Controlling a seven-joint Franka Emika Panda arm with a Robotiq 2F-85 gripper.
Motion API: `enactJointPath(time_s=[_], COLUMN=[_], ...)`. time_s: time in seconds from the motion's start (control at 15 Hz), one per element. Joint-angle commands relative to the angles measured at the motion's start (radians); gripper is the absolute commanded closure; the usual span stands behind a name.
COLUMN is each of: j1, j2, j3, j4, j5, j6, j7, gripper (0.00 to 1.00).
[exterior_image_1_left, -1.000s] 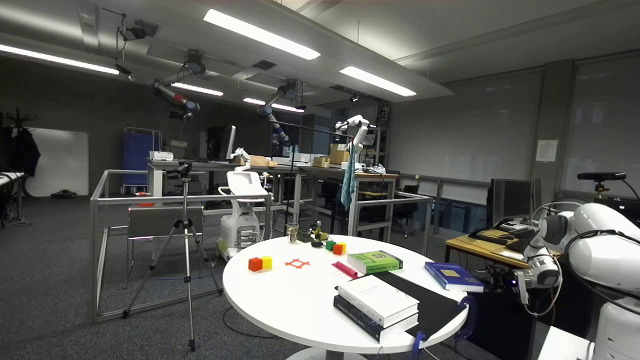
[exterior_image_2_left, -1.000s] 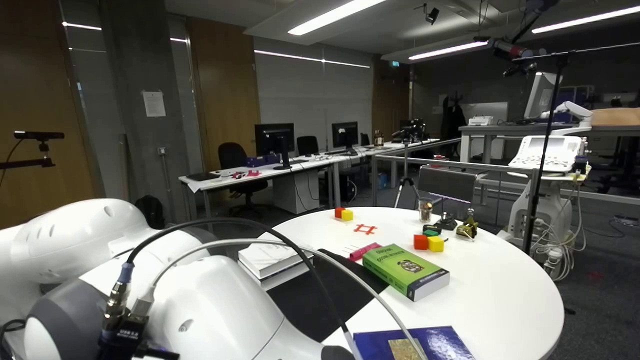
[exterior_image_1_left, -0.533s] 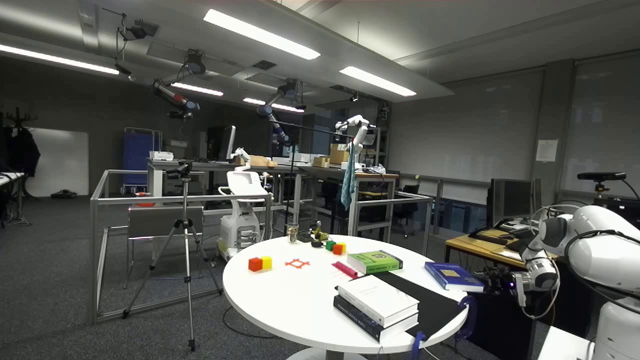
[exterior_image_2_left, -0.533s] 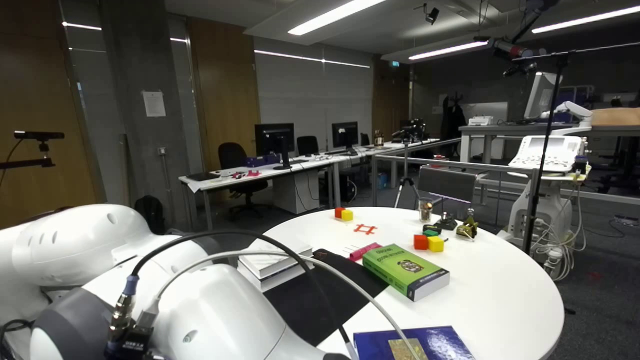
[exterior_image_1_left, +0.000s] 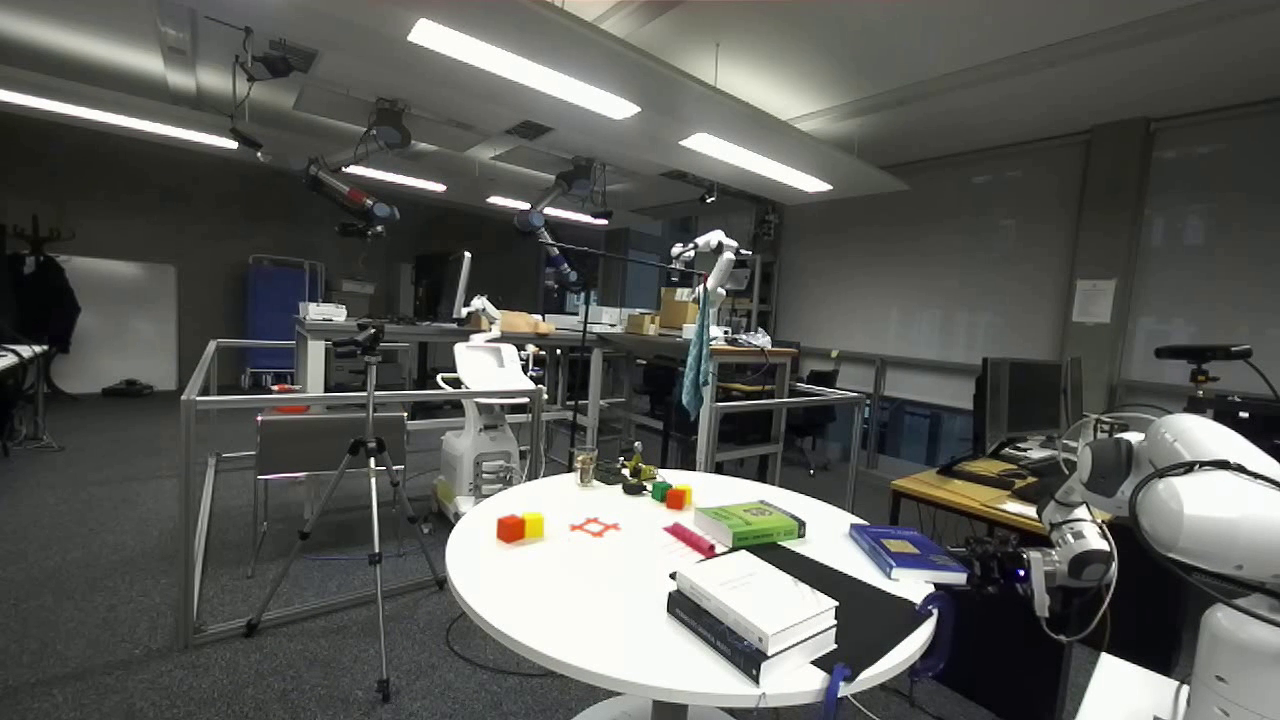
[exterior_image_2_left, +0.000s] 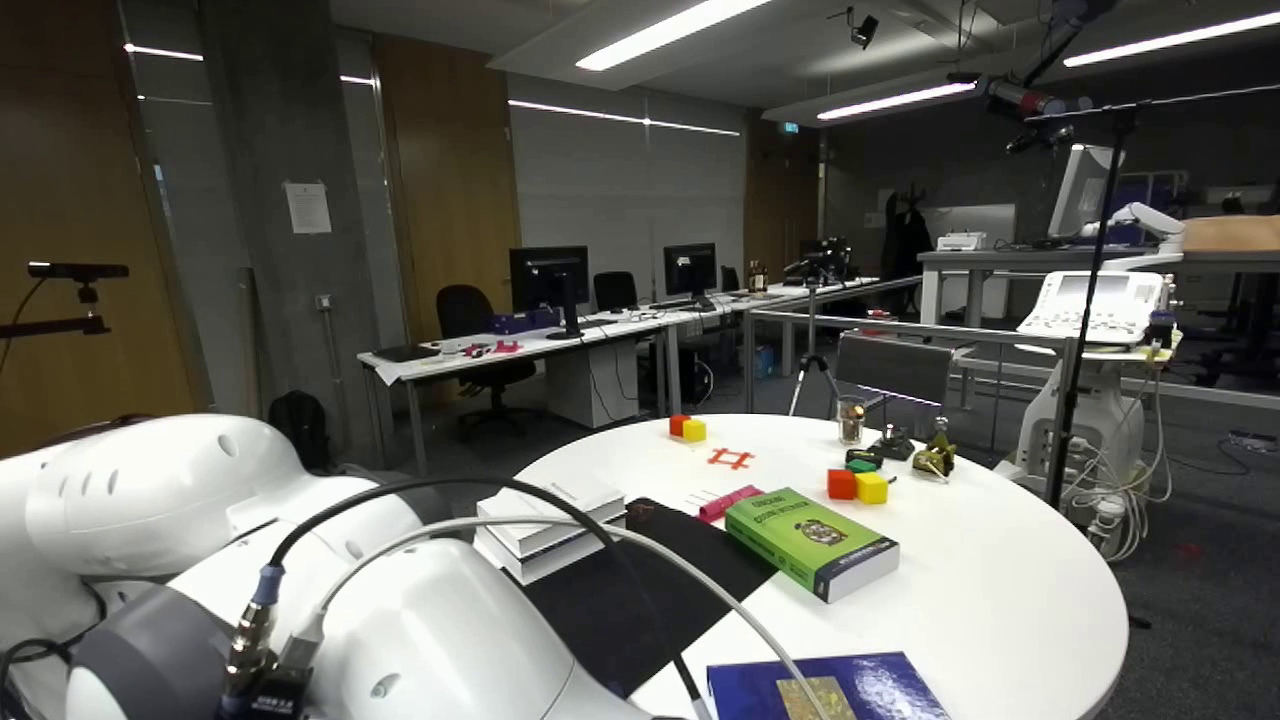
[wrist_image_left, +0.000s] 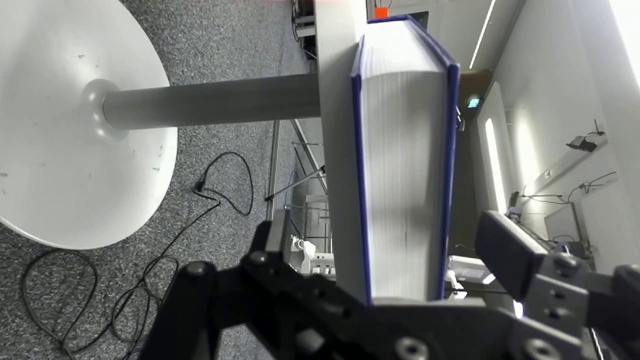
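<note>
A thick blue book (exterior_image_1_left: 908, 553) lies flat at the edge of the round white table (exterior_image_1_left: 590, 630). It shows at the bottom of an exterior view (exterior_image_2_left: 825, 688), partly cut off. My gripper (exterior_image_1_left: 985, 565) is beside the table edge, close to the book's near end. In the wrist view my gripper (wrist_image_left: 392, 240) is open. Its fingers stand apart on both sides of the blue book (wrist_image_left: 405, 175), whose white page edges face the camera. The table edge also lies between the fingers. I cannot tell whether the gripper touches the book. The gripper is out of view in an exterior view.
A green book (exterior_image_1_left: 750, 523) and a white book (exterior_image_1_left: 755, 598) on a dark one (exterior_image_1_left: 735, 635) lie around a black mat (exterior_image_1_left: 850, 600). Coloured cubes (exterior_image_1_left: 511, 528), a pink roll (exterior_image_1_left: 692, 540) and a glass (exterior_image_1_left: 585, 466) stand farther off. The table's grey post (wrist_image_left: 215, 102) shows below.
The gripper has moved slightly toward the blue book and a little lower. The arm has sunk slightly in both exterior views. The books and cubes have not moved.
</note>
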Motion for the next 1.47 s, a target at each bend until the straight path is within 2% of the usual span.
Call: enactJointPath(time_s=[0.0,0.47,0.53,0.6,1.07,1.13,1.4], j1=[-0.013,-0.011,-0.011,-0.01,-0.006,-0.006,-0.006], j2=[0.018,0.032,0.036,0.039,0.056,0.058,0.054], j3=[0.012,0.015,0.015,0.014,0.014,0.015,0.014], j4=[0.037,0.063,0.07,0.075,0.097,0.103,0.119], j5=[0.009,0.011,0.009,0.008,0.004,0.005,-0.004], j6=[-0.059,-0.115,-0.123,-0.125,-0.123,-0.128,-0.135], j7=[0.018,0.022,0.018,0.015,0.025,0.025,0.019], gripper=[0.0,0.0,0.08,0.26,0.79,0.83,0.83])
